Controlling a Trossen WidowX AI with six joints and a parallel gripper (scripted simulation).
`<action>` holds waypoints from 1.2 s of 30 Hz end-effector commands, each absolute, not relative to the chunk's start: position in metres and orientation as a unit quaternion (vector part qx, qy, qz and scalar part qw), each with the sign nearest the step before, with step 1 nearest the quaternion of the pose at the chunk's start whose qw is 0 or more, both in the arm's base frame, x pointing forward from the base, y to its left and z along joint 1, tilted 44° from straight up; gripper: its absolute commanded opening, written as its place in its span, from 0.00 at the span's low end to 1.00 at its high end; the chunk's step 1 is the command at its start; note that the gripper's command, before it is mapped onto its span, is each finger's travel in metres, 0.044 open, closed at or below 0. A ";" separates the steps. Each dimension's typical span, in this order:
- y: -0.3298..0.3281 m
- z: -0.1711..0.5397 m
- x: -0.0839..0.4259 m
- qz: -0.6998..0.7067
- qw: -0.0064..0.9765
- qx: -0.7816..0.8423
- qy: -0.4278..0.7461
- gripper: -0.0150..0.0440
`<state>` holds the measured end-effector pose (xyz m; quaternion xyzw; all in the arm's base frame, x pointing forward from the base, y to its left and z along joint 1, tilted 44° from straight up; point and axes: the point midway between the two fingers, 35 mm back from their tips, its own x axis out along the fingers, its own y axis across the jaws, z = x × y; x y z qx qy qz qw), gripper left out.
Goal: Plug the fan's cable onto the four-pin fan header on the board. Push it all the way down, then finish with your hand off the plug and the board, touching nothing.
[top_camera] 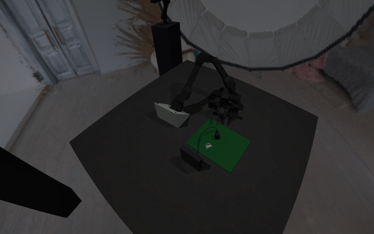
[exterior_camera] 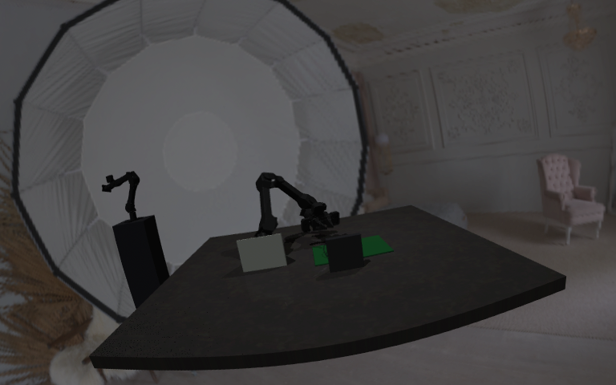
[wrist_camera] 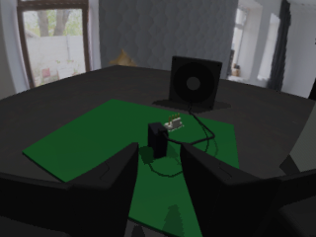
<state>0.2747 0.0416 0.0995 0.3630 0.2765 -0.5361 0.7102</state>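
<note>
Gripper: mine (top_camera: 222,117) (exterior_camera: 324,228) (wrist_camera: 160,146), released, fingers part-way apart, nothing btwn them; tips on the near side of the plug, pads not gripping it.
Plug: blk, approx. upright (top_camera: 216,135) (wrist_camera: 158,140), over the bd, off the hdr; just ahead of my fingertips in wrist view. Can't tell if its underside touches the bd.
Hdr: small, pale, w/ pins (top_camera: 208,145) (wrist_camera: 174,122), on the bd, nr the plug but apart; pins exposed, no plug on it.
Cable: thin dk strands (top_camera: 198,140) (wrist_camera: 213,135), looping from fan to plug.
Fan: dk sq. unit (top_camera: 190,157) (exterior_camera: 346,253) (wrist_camera: 194,83), standing upright beside the bd, at the hdr's side; round face w/ lighter hub vis. in wrist cam.
Bd: flat green (top_camera: 229,154) (exterior_camera: 378,245) (wrist_camera: 89,143), on the dk table (top_camera: 151,193) (exterior_camera: 318,308) (wrist_camera: 39,109).
Pale block: (top_camera: 168,115) (exterior_camera: 261,253) stands by my arm's base, apart from bd.
Pedestal: tall blk (top_camera: 168,44) (exterior_camera: 138,258), beyond the table edge, w/ another arm (exterior_camera: 132,190) on top.
Task status: plug unseated; my hand's off it.
</note>
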 end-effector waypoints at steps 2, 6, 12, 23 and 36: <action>0.044 0.116 0.269 -0.535 0.709 0.367 0.275 0.49; 0.042 0.114 0.267 -0.539 0.702 0.362 0.292 0.62; 0.033 0.105 0.263 -0.549 0.668 0.350 0.360 0.89; 0.021 0.094 0.256 -0.538 0.601 0.349 0.478 1.00; 0.012 0.090 0.251 -0.480 0.521 0.381 0.594 1.00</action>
